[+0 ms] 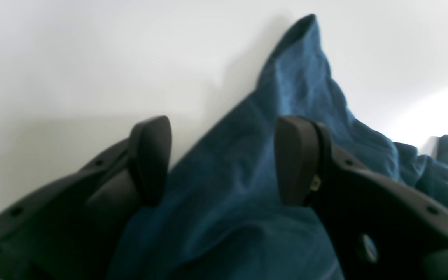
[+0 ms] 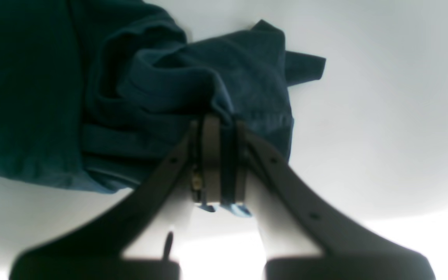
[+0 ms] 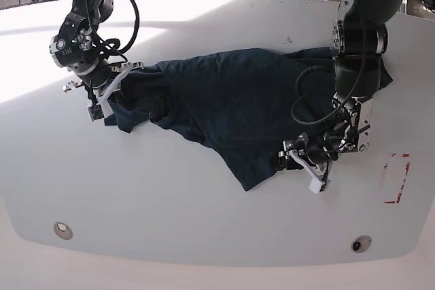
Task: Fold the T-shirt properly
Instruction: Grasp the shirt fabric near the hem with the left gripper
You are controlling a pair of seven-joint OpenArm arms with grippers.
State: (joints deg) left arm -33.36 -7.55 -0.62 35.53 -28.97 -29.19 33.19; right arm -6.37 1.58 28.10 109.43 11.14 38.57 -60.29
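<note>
The T-shirt [image 3: 231, 110] lies crumpled and unfolded across the middle of the white worktop [image 3: 170, 202], its long axis running side to side in the base view, from my right gripper [image 3: 112, 86] at that view's left end to my left arm at its right. My right gripper is clamped on a bunched edge of the cloth; in its wrist view a thin strip of blue sits pinched between the closed jaws, and the rest of the shirt spreads away ahead and to the side of them. My left gripper [image 1: 224, 159] has its jaws wide apart and holds nothing. It hovers low over a pointed flap of the shirt, and its wrist view shows that flap running straight ahead between the two fingers, its tip beyond them on the bare worktop. So the cloth lies directly under and forward of my left gripper, which is the nearer one to this lower corner. I judge the next move depends on dropping onto that flap and closing, so that both ends can be pulled taut.
</note>
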